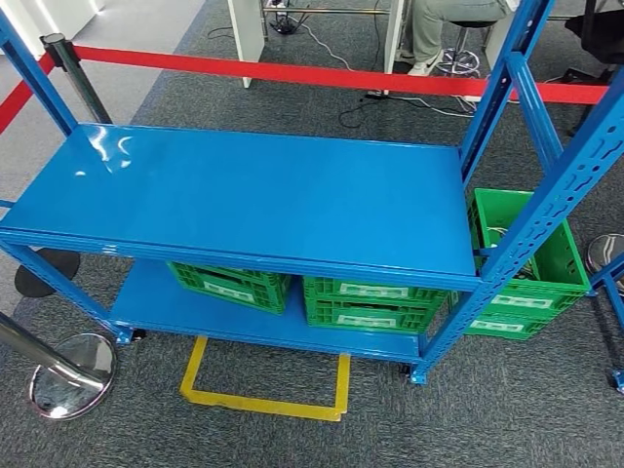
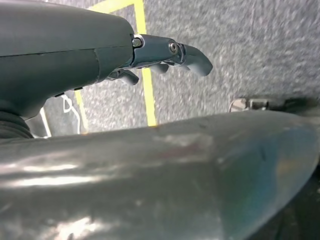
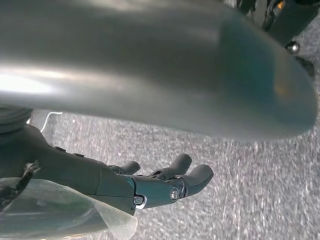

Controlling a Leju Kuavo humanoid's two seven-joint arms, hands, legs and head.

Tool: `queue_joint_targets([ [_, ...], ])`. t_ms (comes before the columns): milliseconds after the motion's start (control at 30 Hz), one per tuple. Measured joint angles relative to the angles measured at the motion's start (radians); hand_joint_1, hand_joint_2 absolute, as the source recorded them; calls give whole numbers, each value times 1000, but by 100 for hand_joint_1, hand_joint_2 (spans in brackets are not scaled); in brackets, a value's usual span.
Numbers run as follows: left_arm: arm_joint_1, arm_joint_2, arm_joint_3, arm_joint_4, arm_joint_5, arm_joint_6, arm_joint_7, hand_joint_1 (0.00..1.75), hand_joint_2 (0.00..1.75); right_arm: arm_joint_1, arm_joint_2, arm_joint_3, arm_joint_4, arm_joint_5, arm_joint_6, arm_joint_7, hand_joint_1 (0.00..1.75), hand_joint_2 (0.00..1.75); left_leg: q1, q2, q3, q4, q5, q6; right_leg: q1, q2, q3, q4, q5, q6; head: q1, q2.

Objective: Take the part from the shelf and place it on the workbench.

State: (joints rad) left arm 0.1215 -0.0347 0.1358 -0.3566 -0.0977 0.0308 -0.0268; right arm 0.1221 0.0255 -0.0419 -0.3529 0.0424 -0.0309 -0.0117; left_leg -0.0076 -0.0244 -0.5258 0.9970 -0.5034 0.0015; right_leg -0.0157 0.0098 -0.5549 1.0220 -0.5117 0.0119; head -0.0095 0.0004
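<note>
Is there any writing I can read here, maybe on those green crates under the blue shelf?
None is legible.
White labels on the green plastic crates: print too small and blurred.
Blue metal shelf: no text.
Yellow floor tape rectangle: no text.

Grey carpet floor (image 1: 515, 409) w/ yellow tape square (image 1: 265, 385), red barrier belt (image 1: 294, 71) behind.

Bright, even overhead light puts white glare on the blue shelf (image 1: 243, 195). Beside the left hand (image 2: 113, 52) and the right hand (image 3: 124, 187), broad blurred shapes carry streaky highlights, seemingly out of focus.
</note>
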Motion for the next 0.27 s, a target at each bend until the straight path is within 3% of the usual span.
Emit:
queue_joint_targets([
  [267,15,19,-78,-12,94,-25,23,0,0,15,-8,15,-19,-40,28,11,0,0,0,0,0,0,0,0,0,0,0,0,0,0,0,0],
])
